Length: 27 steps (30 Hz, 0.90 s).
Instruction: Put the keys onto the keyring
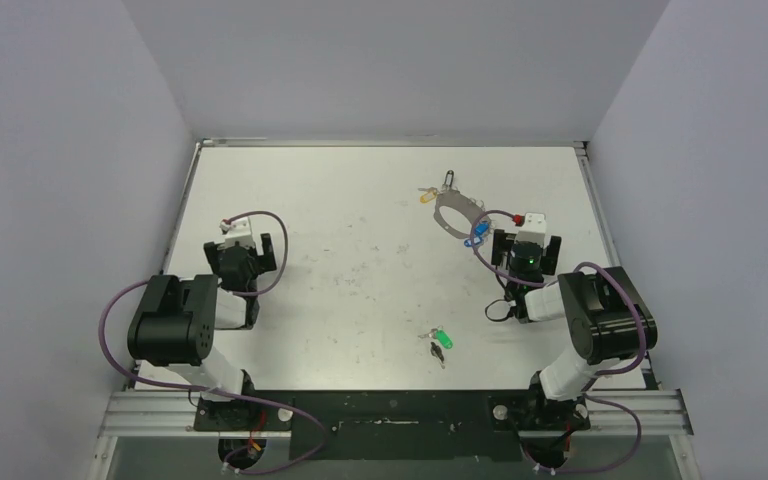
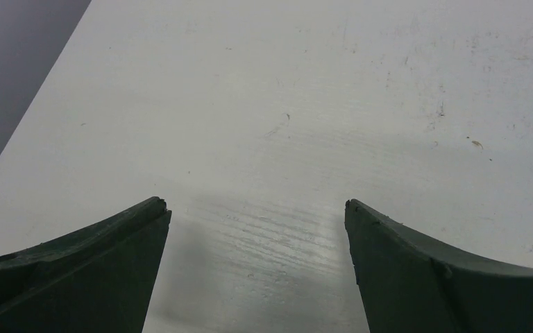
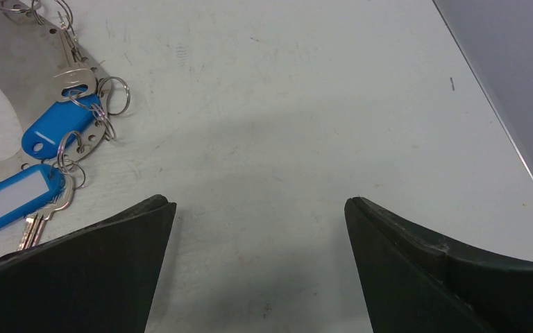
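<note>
The right jaws stand wide with nothing between them, low over the surface (image 3: 284, 104). Just ahead and to their left lie two blue-tagged keys (image 3: 14, 198), long axes slanting up to the right, beside the flat silvery keyring (image 3: 21, 62), which the frame edge cuts off. They seem hooked to it by small split rings, though I cannot be sure. The left jaws, equally wide and empty, see only bare surface. A green key (image 1: 443, 338) and a black key (image 1: 437, 351) lie loose near the front, well apart from the ring and nearer the right arm. A yellow key (image 1: 427, 196) sits at the ring's far side, too small to tell its orientation.
</note>
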Motion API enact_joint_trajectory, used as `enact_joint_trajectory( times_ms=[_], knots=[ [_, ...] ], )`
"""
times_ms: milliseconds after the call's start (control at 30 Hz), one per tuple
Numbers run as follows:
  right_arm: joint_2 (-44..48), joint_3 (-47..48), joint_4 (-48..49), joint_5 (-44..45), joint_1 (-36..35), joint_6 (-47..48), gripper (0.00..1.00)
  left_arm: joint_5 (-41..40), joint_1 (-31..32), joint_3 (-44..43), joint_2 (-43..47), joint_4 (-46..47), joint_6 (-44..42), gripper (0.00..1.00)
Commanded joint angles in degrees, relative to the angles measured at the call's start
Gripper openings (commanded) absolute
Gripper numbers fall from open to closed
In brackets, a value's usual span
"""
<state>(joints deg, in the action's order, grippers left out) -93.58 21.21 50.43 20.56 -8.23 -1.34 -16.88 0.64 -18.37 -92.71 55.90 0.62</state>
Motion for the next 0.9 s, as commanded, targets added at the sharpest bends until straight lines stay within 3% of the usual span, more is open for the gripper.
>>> enact_joint_trajectory(
  times_ms=[0, 300, 367, 433, 500, 567, 633, 767, 867],
  knots=[
    [0.57, 1.55, 1.86, -0.31, 0.40, -0.94, 1.00, 1.20, -0.29, -1.53, 0.31, 1.05, 0.87, 0.97],
    [1.50, 1.71, 1.35, -1.26, 0.15, 0.08, 1.00, -0.38, -0.09, -1.31, 0.62, 1.44, 0.72, 0.97],
    [6.13, 4.77, -7.36, -2.89, -0.75, 0.89, 1.00, -5.65, 1.27, -1.82, 3.99, -1.90, 0.79, 0.97],
    [10.42, 12.97, -25.15, -3.88, -1.29, -1.89, 1.00, -7.08, 2.77, -3.72, 10.55, -10.92, -0.04, 0.97],
    [11.31, 19.54, -35.67, -7.27, -1.10, -5.21, 1.00, -7.74, 3.96, -8.12, 17.95, -24.42, 4.44, 0.97],
    [12.43, 22.28, -39.35, -11.57, -1.06, -6.82, 1.00, -6.65, 3.78, -13.51, 23.40, -37.72, 11.02, 0.97],
    [14.01, 24.33, -43.16, -9.50, -0.91, -12.28, 1.00, -4.32, 3.54, -19.28, 27.28, -49.39, 15.69, 0.97],
    [14.02, 28.88, -53.30, -5.51, 1.06, -23.61, 1.00, 4.85, 2.92, -23.87, 31.77, -63.54, 21.97, 0.97],
    [10.84, 34.24, -60.22, -21.42, 7.19, -30.97, 1.00, 10.95, 1.90, -23.33, 34.27, -68.91, 29.16, 0.97]
  ],
)
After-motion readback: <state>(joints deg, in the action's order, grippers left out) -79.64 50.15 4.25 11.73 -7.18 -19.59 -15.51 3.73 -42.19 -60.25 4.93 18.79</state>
